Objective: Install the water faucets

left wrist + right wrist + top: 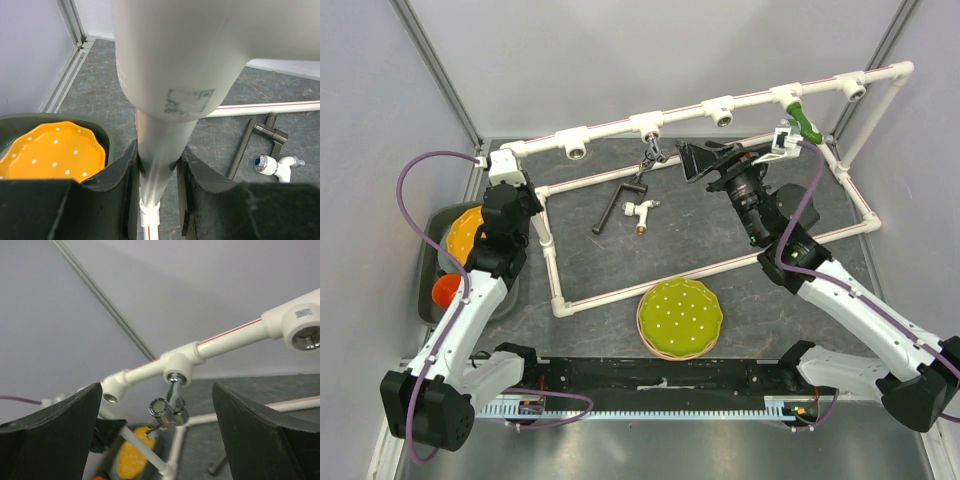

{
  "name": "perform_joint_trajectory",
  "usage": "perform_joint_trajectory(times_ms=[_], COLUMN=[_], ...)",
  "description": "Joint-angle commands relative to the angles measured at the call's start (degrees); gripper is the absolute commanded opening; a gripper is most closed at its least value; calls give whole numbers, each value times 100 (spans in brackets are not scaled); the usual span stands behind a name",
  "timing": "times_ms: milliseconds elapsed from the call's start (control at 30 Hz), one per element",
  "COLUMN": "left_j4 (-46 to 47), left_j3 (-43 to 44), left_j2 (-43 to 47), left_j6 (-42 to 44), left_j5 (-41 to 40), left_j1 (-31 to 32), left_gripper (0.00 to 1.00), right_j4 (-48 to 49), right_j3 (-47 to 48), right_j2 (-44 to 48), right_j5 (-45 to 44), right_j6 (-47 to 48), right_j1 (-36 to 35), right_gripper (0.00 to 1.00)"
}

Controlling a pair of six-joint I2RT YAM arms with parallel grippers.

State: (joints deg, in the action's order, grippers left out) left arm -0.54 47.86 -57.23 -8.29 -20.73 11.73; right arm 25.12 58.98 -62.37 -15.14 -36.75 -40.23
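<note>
Since your left gripper is clamped on the frame pipe, the right gripper, jaws wide apart before the silver faucet hanging in its socket, is nearer the white faucet, lying on the mat below-left of those jaws.

I see the shiny silver faucet hanging from a tee socket on the pipe frame, with its stem up in the socket and its lever body dangling below. The white faucet, brass-ended, lies flat on the dark surface, just beside the black bar.
</note>
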Motion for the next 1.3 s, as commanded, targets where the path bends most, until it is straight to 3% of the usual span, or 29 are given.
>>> perform_joint_trajectory(times_ms=[0, 167, 400, 600, 800, 933, 1033, 1067, 1267], left_j4=[89, 89, 89, 89, 89, 89, 89, 89, 89], left_j3=[163, 154, 163, 163, 154, 154, 154, 154, 154], left_j2=[1, 2, 10, 19, 28, 37, 37, 45, 72], left_j6=[-709, -709, -700, -700, -709, -717, -717, -717, -717], left_j5=[333, 333, 315, 333, 342, 368, 359, 359, 350], left_j1=[58, 58, 58, 58, 49, 58, 58, 67, 58], left_gripper=[2, 2, 2, 2, 2, 2, 2, 2, 2], right_j4=[-1913, -2337, -2328, -1907, -1143, -318, 550, 816, 2978], right_j3=[771, 1247, 1783, 1617, 1047, 695, 256, 106, -844], right_j2=[-64, -327, -961, -1207, -1093, -1093, -1146, -1198, -1628], right_j5=[98, 28, 810, 706, 520, 897, 1082, 1118, 996], right_j6=[2170, 2787, 2245, 1655, 829, -155, -1402, -2162, -4645], right_j1=[-11, -64, -117, -117, 32, 173, 296, 366, 454], right_gripper=[98, 98, 86, 70, 40, 16, 5, 3, 0])
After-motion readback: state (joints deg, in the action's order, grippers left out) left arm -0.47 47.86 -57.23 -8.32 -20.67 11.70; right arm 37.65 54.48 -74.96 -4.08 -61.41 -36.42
